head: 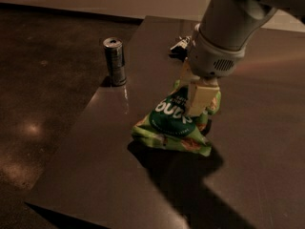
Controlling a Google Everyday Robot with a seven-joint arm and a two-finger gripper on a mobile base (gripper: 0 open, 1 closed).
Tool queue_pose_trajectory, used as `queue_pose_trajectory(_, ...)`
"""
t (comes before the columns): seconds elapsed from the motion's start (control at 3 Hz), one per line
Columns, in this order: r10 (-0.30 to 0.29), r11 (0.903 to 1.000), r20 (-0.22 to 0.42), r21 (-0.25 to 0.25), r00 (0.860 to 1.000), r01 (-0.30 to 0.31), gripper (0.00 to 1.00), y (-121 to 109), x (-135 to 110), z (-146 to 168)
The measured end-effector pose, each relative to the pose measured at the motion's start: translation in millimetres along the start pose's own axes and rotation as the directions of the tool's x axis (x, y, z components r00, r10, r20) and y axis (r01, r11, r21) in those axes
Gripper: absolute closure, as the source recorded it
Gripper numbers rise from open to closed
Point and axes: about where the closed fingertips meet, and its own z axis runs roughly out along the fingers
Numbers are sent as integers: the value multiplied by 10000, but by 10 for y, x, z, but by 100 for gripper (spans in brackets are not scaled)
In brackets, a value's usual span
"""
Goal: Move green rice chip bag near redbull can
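As arm [228,23] angles down, jaws apparently pinching green rice chip bag [170,122]

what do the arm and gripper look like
The arm is a thick, smooth pale-grey cylinder ending in a rounded wrist collar with a small slotted grille. The gripper, at the green rice chip bag, has flat, blocky cream-tan fingers.

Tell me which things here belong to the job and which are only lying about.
Job: green rice chip bag, redbull can, gripper clamped on the bag's top.
Lying about: blue chip bag behind the arm, on the table.
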Motion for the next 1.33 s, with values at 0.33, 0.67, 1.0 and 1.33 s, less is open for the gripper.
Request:
queue_pose_trajectory(0.33, 676, 9963, 435, 512, 9968, -698, 100, -367, -16, -17)
queue_pose_trajectory(0.67, 1102, 9887, 862, 923, 9902, -1181, 100, -670, -33, 0)
queue_pose_trajectory(1.0, 1524, 9788, 1302, 1173, 9797, -1679, 100, -942, -82, 103)
queue_pose_trajectory(1.33, 1519, 9773, 1457, 1259, 9776, -1706, 97, -1080, -273, 239)
